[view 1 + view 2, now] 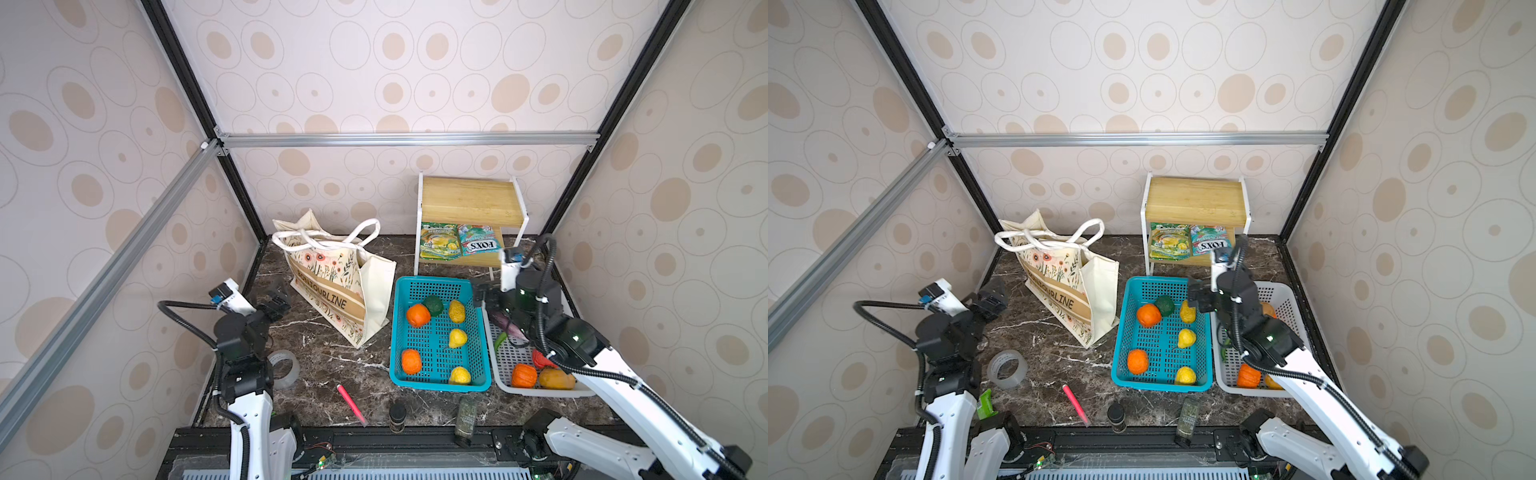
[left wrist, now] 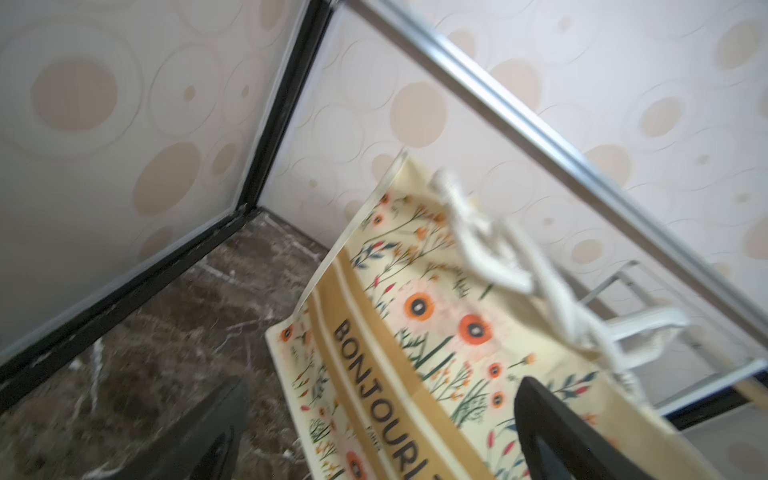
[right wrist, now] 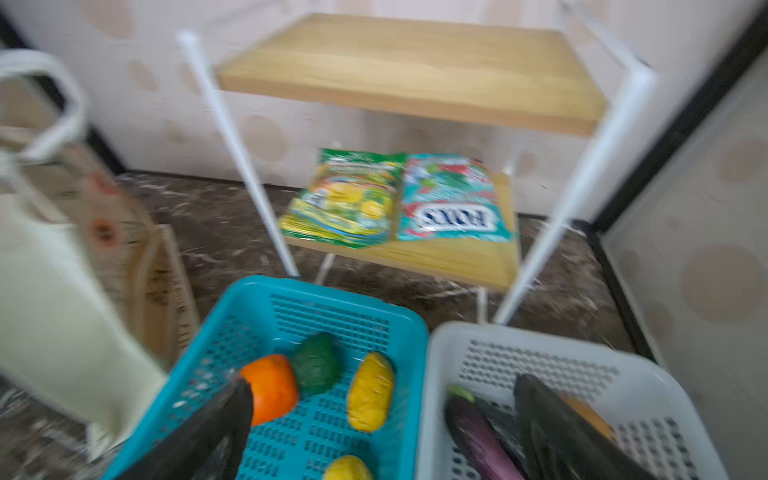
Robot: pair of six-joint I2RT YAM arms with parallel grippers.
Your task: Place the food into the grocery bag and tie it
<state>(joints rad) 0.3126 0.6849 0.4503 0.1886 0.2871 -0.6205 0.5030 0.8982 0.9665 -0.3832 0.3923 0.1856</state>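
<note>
Top views: left end effector and right end effector both released, empty.
Grocery bag stands upright far left, beside the left end effector. Candy packets lie on the lower shelf; eggplant lies in the white basket, at right.

I see a soft cloth bag — beside it a holey plastic basket, shiny packets, a smooth wood shelf.
</note>
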